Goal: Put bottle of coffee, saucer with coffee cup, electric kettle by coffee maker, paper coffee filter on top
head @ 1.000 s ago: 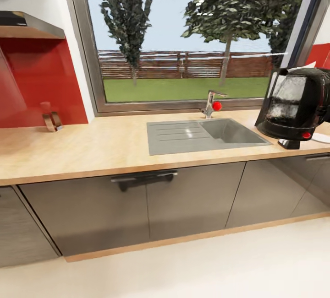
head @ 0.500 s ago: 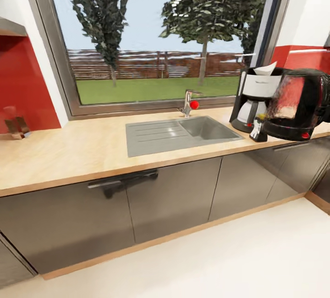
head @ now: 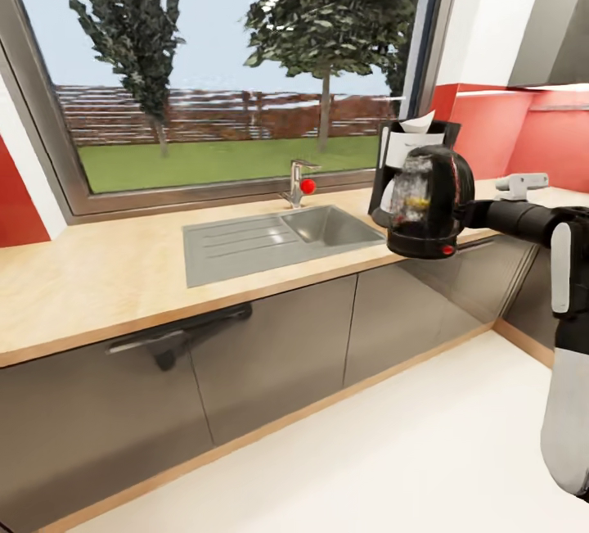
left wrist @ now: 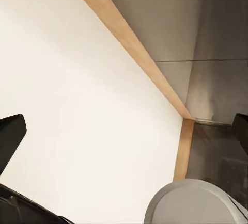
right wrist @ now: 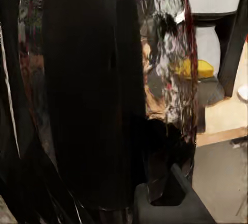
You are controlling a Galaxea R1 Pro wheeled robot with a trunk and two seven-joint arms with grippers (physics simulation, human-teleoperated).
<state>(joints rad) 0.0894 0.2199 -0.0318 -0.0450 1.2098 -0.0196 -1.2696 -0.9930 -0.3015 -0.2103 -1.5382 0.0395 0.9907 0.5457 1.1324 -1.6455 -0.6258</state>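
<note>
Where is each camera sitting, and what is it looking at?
Head view: on the robot's head, looking down at the kitchen countertop, sink and window; the right arm holds the electric kettle up before the coffee maker.
Left wrist view: on the left arm, looking down at the floor and cabinet base; dark fingertips show at the edges.
Right wrist view: on the right arm, pressed close against the electric kettle.
Shared: head and right wrist views both show the kettle.

kettle (head: 429, 204) before coffee maker (head: 406, 146), sink (head: 282, 238) left
</note>
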